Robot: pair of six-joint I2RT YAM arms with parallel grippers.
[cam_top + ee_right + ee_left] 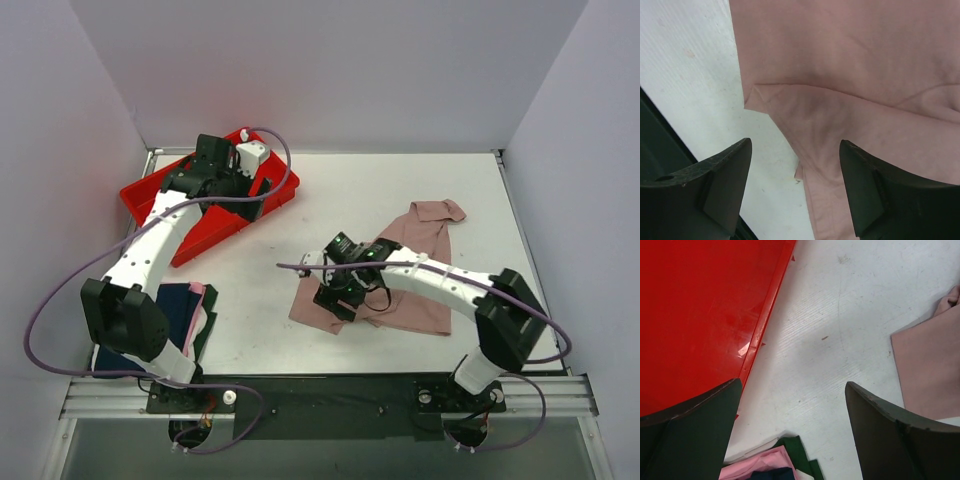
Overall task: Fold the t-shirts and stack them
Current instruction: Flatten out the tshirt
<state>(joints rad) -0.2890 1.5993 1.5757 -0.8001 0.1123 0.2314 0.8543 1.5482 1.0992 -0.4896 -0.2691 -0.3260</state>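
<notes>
Pink shirt (425, 230) lies right under the right fingers (720, 175), which are spread apart above its near-left edge; its length runs off far-right across the tabletop (400, 180). Left fingers (695, 425), also apart, hang over the red tray (205, 235) rim, well away; navy shirt (176, 305) sits folded beside the left base.
</notes>
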